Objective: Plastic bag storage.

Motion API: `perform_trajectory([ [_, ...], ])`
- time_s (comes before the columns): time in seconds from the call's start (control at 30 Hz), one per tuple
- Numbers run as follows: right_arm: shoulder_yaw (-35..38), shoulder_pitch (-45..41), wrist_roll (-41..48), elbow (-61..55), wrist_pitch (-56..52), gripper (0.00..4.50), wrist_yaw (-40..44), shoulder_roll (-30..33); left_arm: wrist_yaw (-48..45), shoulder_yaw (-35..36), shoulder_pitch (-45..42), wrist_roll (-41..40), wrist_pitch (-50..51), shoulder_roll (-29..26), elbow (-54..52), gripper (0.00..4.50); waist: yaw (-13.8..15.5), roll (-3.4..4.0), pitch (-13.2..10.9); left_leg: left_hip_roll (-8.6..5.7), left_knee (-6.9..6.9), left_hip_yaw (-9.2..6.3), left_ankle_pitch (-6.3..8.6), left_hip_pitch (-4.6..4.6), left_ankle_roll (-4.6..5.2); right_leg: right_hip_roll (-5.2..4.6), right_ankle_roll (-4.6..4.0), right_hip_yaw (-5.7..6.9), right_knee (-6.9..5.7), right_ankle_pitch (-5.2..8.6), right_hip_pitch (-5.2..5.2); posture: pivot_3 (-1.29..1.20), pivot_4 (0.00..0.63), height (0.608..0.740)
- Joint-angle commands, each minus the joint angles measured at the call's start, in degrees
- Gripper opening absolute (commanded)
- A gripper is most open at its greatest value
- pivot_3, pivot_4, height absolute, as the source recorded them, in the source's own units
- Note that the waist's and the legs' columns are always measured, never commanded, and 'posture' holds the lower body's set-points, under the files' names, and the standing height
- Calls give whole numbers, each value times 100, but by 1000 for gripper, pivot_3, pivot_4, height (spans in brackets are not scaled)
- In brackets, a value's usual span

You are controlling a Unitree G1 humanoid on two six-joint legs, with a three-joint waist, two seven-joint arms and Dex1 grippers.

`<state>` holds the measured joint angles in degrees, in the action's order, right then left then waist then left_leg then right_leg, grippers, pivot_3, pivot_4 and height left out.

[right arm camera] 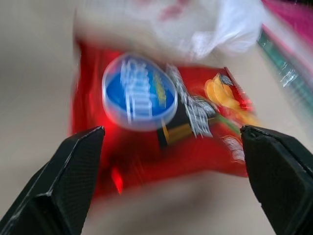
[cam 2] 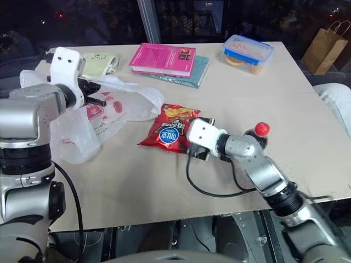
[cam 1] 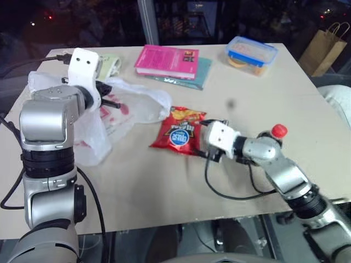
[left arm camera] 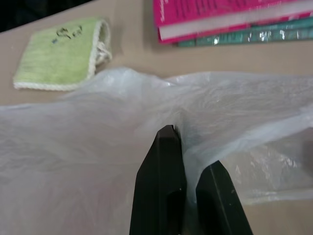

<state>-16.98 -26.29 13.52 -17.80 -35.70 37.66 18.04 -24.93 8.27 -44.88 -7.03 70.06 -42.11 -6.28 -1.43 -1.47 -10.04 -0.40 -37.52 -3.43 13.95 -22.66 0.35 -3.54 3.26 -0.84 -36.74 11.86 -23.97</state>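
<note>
The plastic bag [cam 1: 137,104], thin and translucent white with faint red print, lies crumpled at the table's left side. My left gripper [left arm camera: 188,159] is shut on a fold of it, and the film is pulled up around the black fingers [left arm camera: 164,186]. The same gripper [cam 1: 108,101] hangs well above the table, over the bag. A red snack packet [cam 1: 180,130] with a blue oval lies flat near the table's middle, to the right of the bag. My right gripper [right arm camera: 171,132] stands wide open just short of the packet [right arm camera: 146,107], one finger toward each side of it.
A pale green folded cloth [cam 1: 112,63] lies at the back left. A pink book [cam 1: 167,60] rests on a teal one [cam 1: 194,76] at the back middle. A blue-lidded box [cam 1: 250,53] sits back right. A red-capped bottle [cam 1: 279,130] stands by my right forearm.
</note>
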Motion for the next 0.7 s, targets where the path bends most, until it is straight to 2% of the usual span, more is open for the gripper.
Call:
perform_trajectory([
  [0.03,790,48,1104,-560,-1127,4500,-33,-165,84,35,50,15,-52,-123,-252,11,13,0,0,-2,0,-3,1,0,2,-3,0,-3,0,0,-1,0,150,740],
  [0.07,835,54,1214,-614,-1292,4500,-60,-170,89,23,67,10,-48,-121,-263,11,25,0,0,-6,0,-4,2,0,3,-5,1,-5,1,-1,-1,0,150,740],
  [0.2,1420,1,2066,-771,-2883,4500,-832,-858,101,14,114,0,-89,-124,-220,11,43,1,0,-6,0,-1,2,2,3,-4,0,-1,-4,0,-4,0,150,740],
  [0.33,2116,-209,2232,-304,-4457,4500,-1720,-1685,96,-58,110,9,-184,-106,-169,11,42,1,0,-5,5,1,-2,2,-3,-1,-1,-5,-19,0,-14,0,150,740],
  [0.5,2634,-566,2113,221,-4885,4500,-2211,-2225,106,-49,131,-9,-191,-94,-221,11,36,2,0,-9,4,3,-4,2,-6,-3,-1,-8,-21,-1,-17,0,150,740],
  [0.7,2476,-823,1817,644,-4528,4500,-2537,-2291,120,18,260,-17,-159,-131,-425,11,17,3,0,-9,10,8,-4,-1,-7,-3,-1,-12,-22,-1,-26,0,150,740],
])
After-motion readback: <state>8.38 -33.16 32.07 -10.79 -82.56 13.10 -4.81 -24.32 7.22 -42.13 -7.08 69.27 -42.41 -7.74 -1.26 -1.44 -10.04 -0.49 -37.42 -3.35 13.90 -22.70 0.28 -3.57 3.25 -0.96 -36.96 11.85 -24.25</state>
